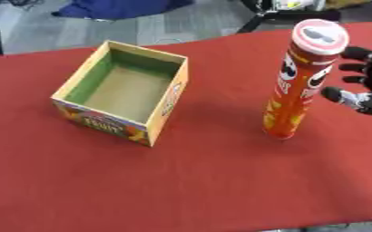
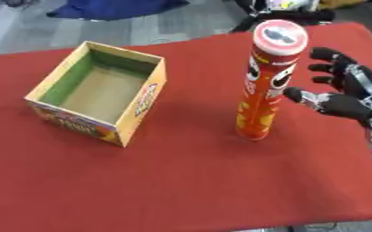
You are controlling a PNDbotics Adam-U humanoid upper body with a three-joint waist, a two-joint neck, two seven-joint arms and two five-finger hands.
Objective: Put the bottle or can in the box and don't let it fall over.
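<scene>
While the red table [image 1: 221,181] carries everything, the open cardboard box [image 1: 125,93] sits well to the left of the tall orange can [image 2: 267,81]. That can stands upright, long axis vertical. Just right of it hovers the right hand [image 2: 344,97], fingers spread, thumb near its side, nothing held.

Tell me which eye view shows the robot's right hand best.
The right eye view: the black right hand shows more fully, fingers spread and thumb toward the tall orange crisp can, with the wrist behind it. The left eye view cuts the hand off at the picture's right edge.
</scene>
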